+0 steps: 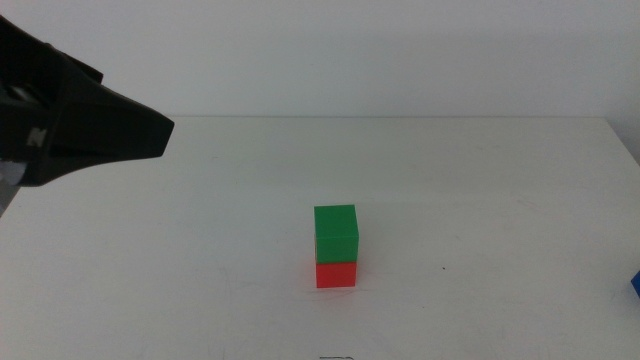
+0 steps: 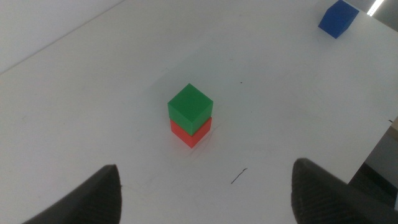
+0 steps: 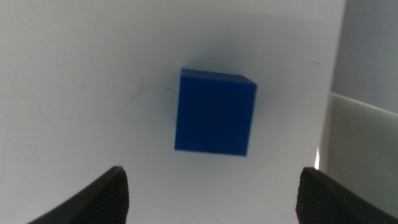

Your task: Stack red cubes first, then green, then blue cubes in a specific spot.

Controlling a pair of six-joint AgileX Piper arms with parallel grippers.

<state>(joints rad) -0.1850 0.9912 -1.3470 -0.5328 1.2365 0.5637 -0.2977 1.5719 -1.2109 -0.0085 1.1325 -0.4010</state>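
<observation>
A green cube [image 1: 336, 233] sits squarely on a red cube [image 1: 336, 274] near the middle of the white table; the left wrist view shows the same green cube [image 2: 189, 107] on the red cube [image 2: 191, 133]. My left gripper [image 1: 110, 128] hovers open and empty, high over the table's left side, well away from the stack. The blue cube [image 3: 215, 112] lies alone on the table by the right edge, showing only as a sliver [image 1: 636, 283] in the middle view. My right gripper [image 3: 212, 171] hangs open above it, jaws wide to either side, not touching.
The table's right edge [image 3: 333, 93] runs close beside the blue cube [image 2: 337, 18]. A thin dark mark [image 2: 239, 176] lies on the tabletop near the stack. A pale wall stands behind the table's far edge [image 1: 400, 117].
</observation>
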